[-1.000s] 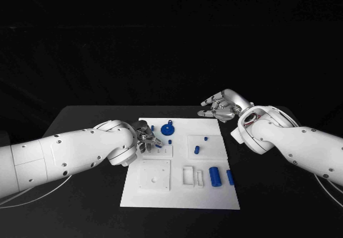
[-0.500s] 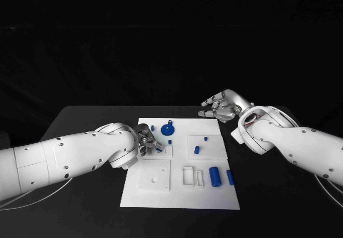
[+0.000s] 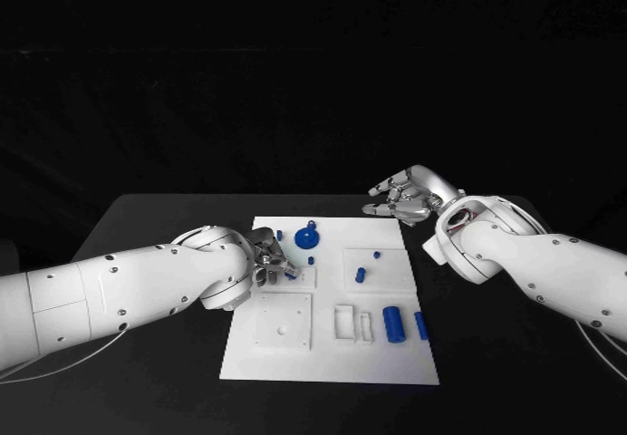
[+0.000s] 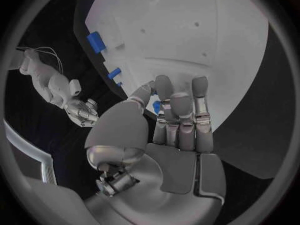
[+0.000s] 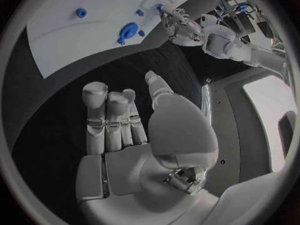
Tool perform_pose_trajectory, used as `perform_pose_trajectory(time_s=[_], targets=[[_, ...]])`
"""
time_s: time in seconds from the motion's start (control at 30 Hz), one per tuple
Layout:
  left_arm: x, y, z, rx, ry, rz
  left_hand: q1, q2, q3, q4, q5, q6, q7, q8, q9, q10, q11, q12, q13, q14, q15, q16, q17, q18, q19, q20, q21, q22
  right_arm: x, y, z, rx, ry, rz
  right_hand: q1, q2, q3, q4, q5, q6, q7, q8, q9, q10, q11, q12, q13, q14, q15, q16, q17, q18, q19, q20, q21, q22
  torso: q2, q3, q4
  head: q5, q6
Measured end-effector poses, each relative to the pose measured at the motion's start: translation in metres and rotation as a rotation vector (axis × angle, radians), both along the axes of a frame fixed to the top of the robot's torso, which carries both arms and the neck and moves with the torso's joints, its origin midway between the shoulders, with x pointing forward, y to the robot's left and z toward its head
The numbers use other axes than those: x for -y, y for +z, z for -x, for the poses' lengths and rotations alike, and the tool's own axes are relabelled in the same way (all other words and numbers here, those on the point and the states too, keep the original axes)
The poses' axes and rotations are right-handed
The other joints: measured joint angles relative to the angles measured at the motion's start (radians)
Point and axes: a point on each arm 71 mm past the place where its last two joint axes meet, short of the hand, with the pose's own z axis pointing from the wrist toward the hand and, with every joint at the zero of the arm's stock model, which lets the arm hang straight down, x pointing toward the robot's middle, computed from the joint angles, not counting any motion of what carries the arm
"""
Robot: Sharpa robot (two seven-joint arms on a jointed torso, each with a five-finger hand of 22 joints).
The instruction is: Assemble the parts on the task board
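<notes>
Fingers of the left hand [image 3: 266, 258] are curled in over the upper left part of the white board [image 3: 294, 358], and in the left wrist view a small blue peg [image 4: 156, 106] shows between the thumb and the fingertips [image 4: 164, 85], so the hand seems to be pinching it just above the board. The peg is mostly hidden, so which way its long axis runs cannot be told for sure. To do this step well, I judge the hand should keep the peg upright over its hole, lower it slowly and let go only once it is seated, since a tilted peg would jam or skid across the plate. Just right of that hand stands a round blue knob [image 3: 306, 238] with its stem pointing up and away from the robot. Further right lie two small pegs [image 3: 358, 271], short and near upright. Near the front right corner a blue cylinder [image 3: 392, 322] lies flat with its long axis running toward and away from the robot, and a thinner blue bar [image 3: 420, 324] lies just beside it, parallel. The right hand [image 3: 405, 195] hovers over the dark surface [image 3: 170, 213] past the board's far right corner, fingers loosely apart and holding nothing.
</notes>
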Motion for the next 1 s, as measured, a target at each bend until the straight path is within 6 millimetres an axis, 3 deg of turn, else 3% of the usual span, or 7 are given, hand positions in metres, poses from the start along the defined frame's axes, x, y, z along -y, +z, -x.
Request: perform_pose_trajectory(time_s=[1.0], targets=[[-0.003,0.0021,0.0003,0.024,-0.024,-0.042,-0.003,-0.006,0.001,-0.001,0.004,0.0,0.0,0.0,0.021,0.0,0.0,0.017,-0.004,0.0,-0.002,0.019,-0.007,0.0,-0.004,-0.004,0.025,0.0,0.0004,-0.0012,0.0,-0.005,0.0,-0.001,-0.004,0.004,0.0,0.0,0.004,0.003,-0.003,0.0,0.0,0.0,0.0,0.0,0.0,0.0,0.0,0.0,-0.001,0.0,0.0,0.0,-0.004,0.0,0.001,-0.0018,-0.0002,0.004,-0.003]])
